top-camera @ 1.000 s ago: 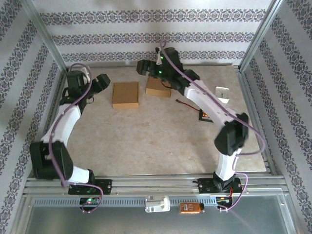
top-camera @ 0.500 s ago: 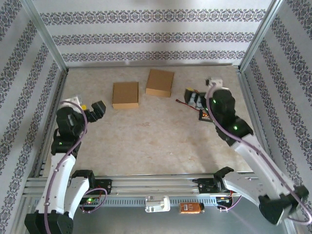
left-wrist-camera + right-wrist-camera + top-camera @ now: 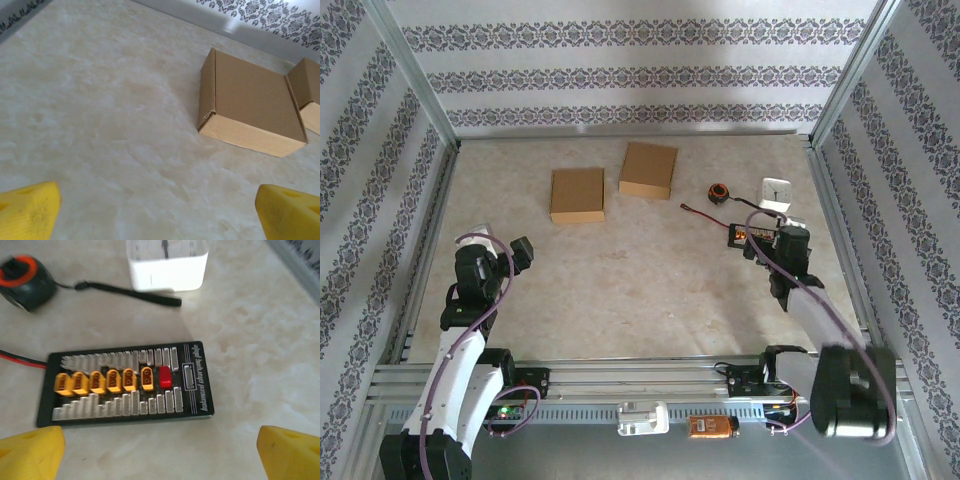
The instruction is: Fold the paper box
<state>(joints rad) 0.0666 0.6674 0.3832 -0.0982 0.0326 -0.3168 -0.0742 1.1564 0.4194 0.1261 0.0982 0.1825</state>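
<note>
Two folded brown paper boxes lie closed at the back of the table: one [image 3: 578,194] on the left and one [image 3: 647,169] to its right. The left wrist view has the nearer box [image 3: 250,105] ahead and the second box [image 3: 307,95] at its right edge. My left gripper [image 3: 523,250] hovers low at the left side, open, its yellow fingertips [image 3: 27,212] wide apart over bare table. My right gripper [image 3: 760,243] is open at the right side, above a black charging board [image 3: 130,387], fingertips [image 3: 290,452] spread with nothing between them.
By the right gripper sit the charging board [image 3: 742,236] with a red wire, a black and orange tape measure [image 3: 718,191] and a white cube clock [image 3: 777,192]. Metal frame rails [image 3: 640,375] and patterned walls enclose the table.
Both arms have drawn back from the boxes toward their bases. The right gripper left the right box and now hangs over the charging board; the left dropped low at the left.
</note>
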